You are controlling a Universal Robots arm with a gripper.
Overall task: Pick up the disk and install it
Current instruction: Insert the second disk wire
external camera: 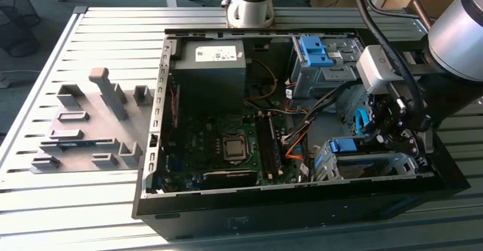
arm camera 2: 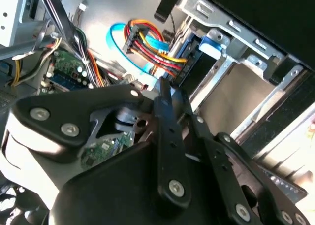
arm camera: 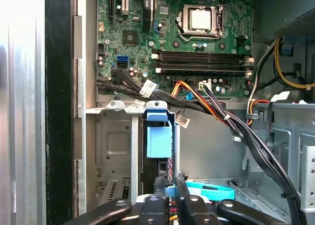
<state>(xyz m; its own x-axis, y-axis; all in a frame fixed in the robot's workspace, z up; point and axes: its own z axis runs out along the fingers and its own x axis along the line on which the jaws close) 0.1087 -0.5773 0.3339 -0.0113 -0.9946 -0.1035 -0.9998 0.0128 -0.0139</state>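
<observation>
The silver-grey disk in its blue plastic frame (arm camera: 160, 136) is seemingly being seated in the silver metal drive cage (arm camera: 114, 136), the black gripper (arm camera: 170, 188) being held closed, empty, just beside it, any further push needing straight alignment.

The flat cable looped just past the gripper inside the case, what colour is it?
Light blue; the flat cable shows best in the first wrist view, just beyond the gripper.
</observation>
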